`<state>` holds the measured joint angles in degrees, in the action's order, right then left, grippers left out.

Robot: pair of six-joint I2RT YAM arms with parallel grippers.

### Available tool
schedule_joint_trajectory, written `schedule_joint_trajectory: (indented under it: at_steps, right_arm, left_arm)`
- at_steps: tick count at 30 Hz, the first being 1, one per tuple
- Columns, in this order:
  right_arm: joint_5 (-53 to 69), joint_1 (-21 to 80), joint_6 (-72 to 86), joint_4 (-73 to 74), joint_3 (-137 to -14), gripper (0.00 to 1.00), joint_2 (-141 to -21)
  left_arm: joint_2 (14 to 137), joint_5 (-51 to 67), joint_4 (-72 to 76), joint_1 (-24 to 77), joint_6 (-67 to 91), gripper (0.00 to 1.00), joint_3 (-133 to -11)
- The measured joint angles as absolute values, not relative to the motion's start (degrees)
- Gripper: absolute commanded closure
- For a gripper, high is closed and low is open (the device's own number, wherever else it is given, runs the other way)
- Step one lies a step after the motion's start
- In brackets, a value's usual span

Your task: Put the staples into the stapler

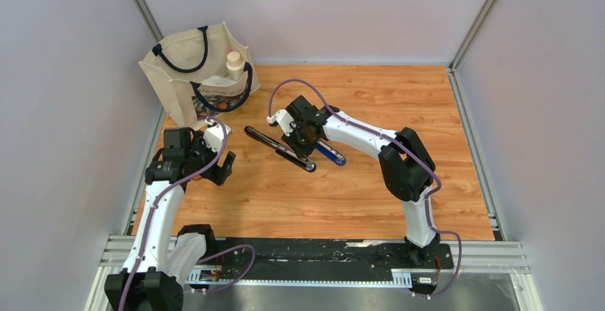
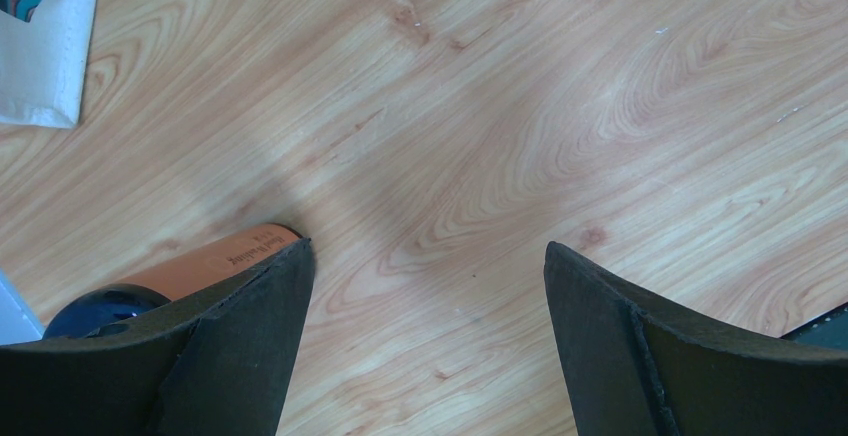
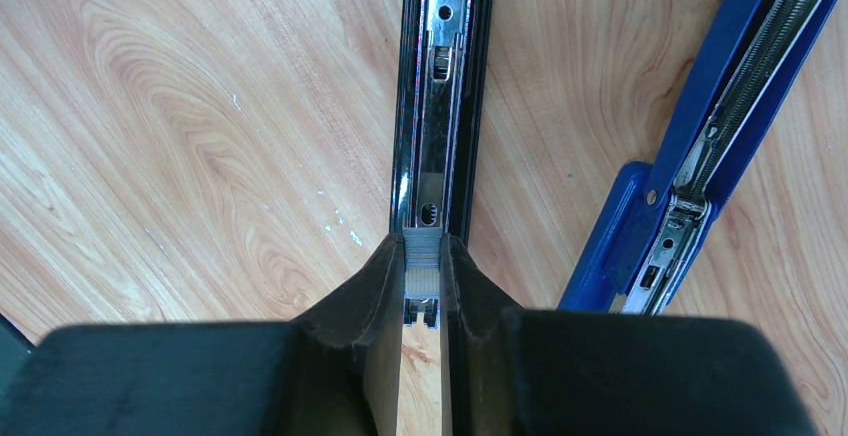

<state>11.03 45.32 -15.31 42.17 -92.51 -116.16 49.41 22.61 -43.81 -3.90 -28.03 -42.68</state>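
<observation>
Two staplers lie opened flat on the wood-grain counter (image 3: pixel 200 106), a black stapler (image 3: pixel 440 106) and a blue stapler (image 3: pixel 700 146) just beside it.

The right fingers (image 3: pixel 375 296) are all but closed, pinching a short grey strip of staples (image 3: pixel 421 261) at the near end of the black stapler's magazine. Whether the strip already touches the rail cannot be told. The left fingers (image 2: pixel 250 316) stand wide apart and hold nothing, well apart from both staplers, beside a tote bag (image 1: pixel 192 75).

Risks, as judged:
- The channel is narrow with glossy black walls. A slightly skewed strip would likely ride up on a wall and not seat.
- The strip is thin and ribbed, probably brittle. Too firm a pinch or a twist on release could snap it.
- Nothing pins the black stapler, and the counter looks smooth. Downward pressure off centre may slide or pivot it.
- The blue stapler lies close enough for the right fingers to nudge it.

Materials: bright stamped metal rail with slots, matte dark finger pads, soft cream fabric bag.
</observation>
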Motion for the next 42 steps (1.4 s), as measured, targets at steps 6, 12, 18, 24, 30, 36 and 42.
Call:
schedule_joint_trajectory:
  at_steps: [6,12,18,24,30,36,42]
  right_arm:
    - [11.0,45.32,-15.31,42.17,-92.49,0.85,-116.38]
    - [10.96,45.3,-15.31,42.13,-92.51,0.85,-117.12]
    - [10.96,45.3,-15.31,42.13,-92.51,0.85,-117.12]
    - [10.96,45.3,-15.31,42.13,-92.51,0.85,-117.12]
    - [10.96,45.3,-15.31,42.13,-92.51,0.85,-117.25]
    - [10.98,45.3,-15.33,42.09,-92.55,0.85,-117.56]
    - [10.98,45.3,-15.31,42.17,-92.73,0.83,-117.71]
  left_arm:
    - [49.41,22.63,-43.81,-3.9,-28.03,0.07,-42.68]
    - [49.41,22.65,-43.81,-3.9,-28.03,0.07,-42.68]
    - [49.41,22.65,-43.81,-3.9,-28.03,0.07,-42.68]
    - [49.41,22.65,-43.81,-3.9,-28.05,0.07,-42.68]
    - [49.41,22.65,-43.83,-3.9,-28.05,0.07,-42.65]
    - [49.43,22.65,-43.81,-3.9,-28.05,0.07,-42.65]
    - [49.43,22.65,-43.81,-3.9,-28.05,0.07,-42.65]
